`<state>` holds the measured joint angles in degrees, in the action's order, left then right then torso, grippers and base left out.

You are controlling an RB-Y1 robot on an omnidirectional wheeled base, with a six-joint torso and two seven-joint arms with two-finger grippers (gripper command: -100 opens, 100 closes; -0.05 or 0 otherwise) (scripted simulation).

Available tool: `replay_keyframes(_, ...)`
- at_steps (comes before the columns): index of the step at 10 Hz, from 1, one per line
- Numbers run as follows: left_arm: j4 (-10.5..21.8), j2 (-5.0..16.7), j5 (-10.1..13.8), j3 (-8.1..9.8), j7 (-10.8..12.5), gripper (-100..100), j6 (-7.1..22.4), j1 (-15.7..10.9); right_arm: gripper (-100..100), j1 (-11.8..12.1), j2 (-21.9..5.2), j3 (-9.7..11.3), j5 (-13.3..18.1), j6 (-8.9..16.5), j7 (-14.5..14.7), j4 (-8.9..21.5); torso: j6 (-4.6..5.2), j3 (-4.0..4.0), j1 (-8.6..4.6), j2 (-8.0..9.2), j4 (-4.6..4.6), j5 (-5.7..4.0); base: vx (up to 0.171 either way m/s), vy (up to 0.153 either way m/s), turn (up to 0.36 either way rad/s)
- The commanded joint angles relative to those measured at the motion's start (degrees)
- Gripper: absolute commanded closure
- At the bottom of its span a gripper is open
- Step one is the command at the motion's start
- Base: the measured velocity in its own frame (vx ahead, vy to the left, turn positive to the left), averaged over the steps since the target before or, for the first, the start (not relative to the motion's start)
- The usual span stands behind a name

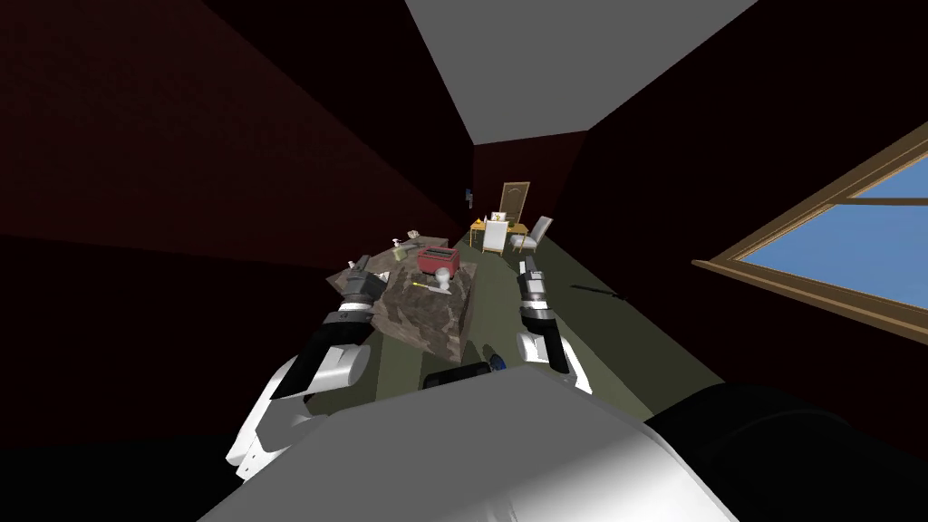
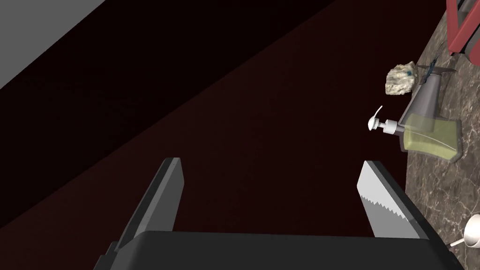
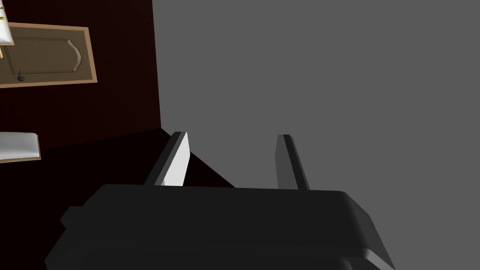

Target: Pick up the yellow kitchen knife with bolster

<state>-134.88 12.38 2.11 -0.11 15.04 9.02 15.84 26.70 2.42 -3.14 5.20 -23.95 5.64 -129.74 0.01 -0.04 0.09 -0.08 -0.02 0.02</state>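
Observation:
The yellow-handled knife (image 1: 420,285) lies small on top of a brown marbled stone counter (image 1: 426,317), in front of a red toaster (image 1: 438,260) and beside a white object (image 1: 443,282). My left gripper (image 1: 360,264) hovers at the counter's left edge, a short way left of the knife. In the left wrist view the left gripper (image 2: 271,161) stands wide open, with a dark red wall between its fingers and the counter top (image 2: 450,187) beside one finger. My right gripper (image 1: 526,264) is raised to the right of the counter; in its wrist view the right gripper (image 3: 232,136) is open and holds nothing.
Also on the counter are a soap dispenser (image 2: 429,136) with yellowish liquid, a pale rock-like lump (image 2: 401,79) and the toaster's red side (image 2: 461,23). Farther down the room stand a small table with chairs (image 1: 507,231) and a wooden door (image 1: 514,199). A window (image 1: 843,245) is on the right wall.

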Motion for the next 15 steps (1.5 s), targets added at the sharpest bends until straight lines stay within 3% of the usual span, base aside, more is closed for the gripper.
replay_keyframes(1,0.1,0.4,0.4,0.0,0.4,-100,2.5,-0.4,0,0.0,0.0,0.0,0.0,0.0,0.0,0.0,0.0,0.0,0.0,0.0,0.0,0.0,0.004,0.038,-0.09)
replay_keyframes(4,1.0,1.2,1.5,-0.54,1.6,-100,7.6,-2.8,0,0.0,0.0,0.0,0.0,0.0,0.0,0.0,-0.04,0.01,0.07,0.01,0.0,0.02,0.002,0.047,-0.145)
replay_keyframes(6,1.0,1.2,1.5,-0.54,1.6,-100,9.6,-2.8,0,0.0,0.0,0.0,0.0,0.0,0.0,0.0,-0.05,0.01,0.07,0.03,0.0,0.02,0.001,0.035,-0.033)
replay_keyframes(15,5.3,2.6,2.9,-2.77,4.6,-100,25.7,-9.1,0,0.0,0.0,0.0,0.0,0.0,0.0,0.0,-0.06,-0.01,0.09,-0.02,-0.01,0.03,0.008,0.05,-0.138)
